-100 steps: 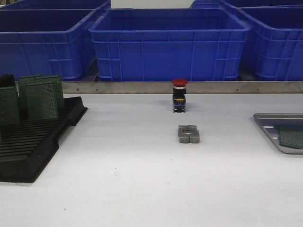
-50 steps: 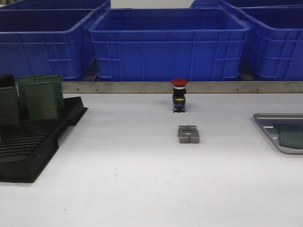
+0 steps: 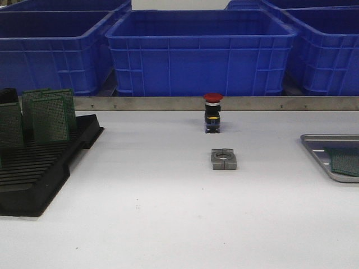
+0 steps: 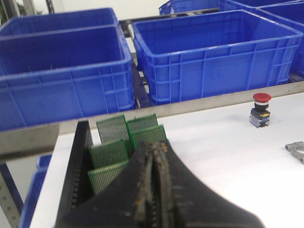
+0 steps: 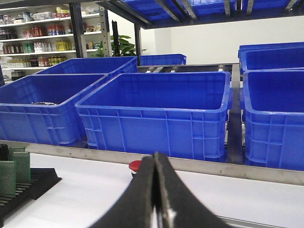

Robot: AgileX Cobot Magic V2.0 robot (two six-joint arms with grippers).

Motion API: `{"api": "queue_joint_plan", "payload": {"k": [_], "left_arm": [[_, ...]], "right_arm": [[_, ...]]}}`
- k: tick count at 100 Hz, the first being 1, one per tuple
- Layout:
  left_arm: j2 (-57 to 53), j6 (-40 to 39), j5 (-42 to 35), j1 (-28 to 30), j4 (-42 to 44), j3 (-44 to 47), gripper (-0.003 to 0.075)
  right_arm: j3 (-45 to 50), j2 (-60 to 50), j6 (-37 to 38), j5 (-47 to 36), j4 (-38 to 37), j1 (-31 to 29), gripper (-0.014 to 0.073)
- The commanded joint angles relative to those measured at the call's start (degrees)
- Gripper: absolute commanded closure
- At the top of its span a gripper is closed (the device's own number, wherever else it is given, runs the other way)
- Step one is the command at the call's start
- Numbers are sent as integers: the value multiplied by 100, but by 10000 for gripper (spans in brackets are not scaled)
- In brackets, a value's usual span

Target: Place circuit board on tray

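The grey metal tray (image 3: 314, 147) lies at the right edge of the table, cut off by the picture, with one green circuit board (image 3: 345, 161) flat inside it. At the left, several green circuit boards (image 3: 49, 119) stand upright in a black slotted rack (image 3: 33, 174). Neither gripper shows in the front view. In the left wrist view my left gripper (image 4: 155, 146) is shut and empty, held high and well back from the standing boards (image 4: 110, 153) and the rack (image 4: 80, 161). My right gripper (image 5: 155, 156) is shut with nothing in it, held above the table.
A red-capped push button (image 3: 212, 112) stands mid-table near the back rail. In front of it lies a grey metal clamp block (image 3: 224, 158). Large blue plastic bins (image 3: 199, 53) line up behind the metal rail. The button (image 5: 135, 165) is partly hidden behind my right fingers.
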Motion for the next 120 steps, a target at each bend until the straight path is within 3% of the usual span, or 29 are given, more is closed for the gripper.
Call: {"api": "queue_joint_plan", "payload": {"k": [1,9,16,37,42,56,120], "left_arm": [[-97,-1637,-606,66,1270,39,741],[-296,-3082,-732,199,2407,346,741],[-498,-3610,-732,377,2928,635,741],[-1439,-3836,-943,893,3089,1523,741],[-1390,-3984,-578,903,3190,1474,741],[-1411,-4019,-448,850,3292,1501,741],[-1411,-3960,-460,850,3250,1501,741]], "right_arm": [[-136,47,-37,24,-48,-15,654],[-136,47,-37,24,-48,-15,654],[-136,47,-37,24,-48,-15,654],[-136,47,-37,30,-48,-15,654],[-136,54,-37,39,-48,-15,654],[-136,59,-37,151,-48,-15,654],[-136,59,-37,658,-48,-15,654]]}}
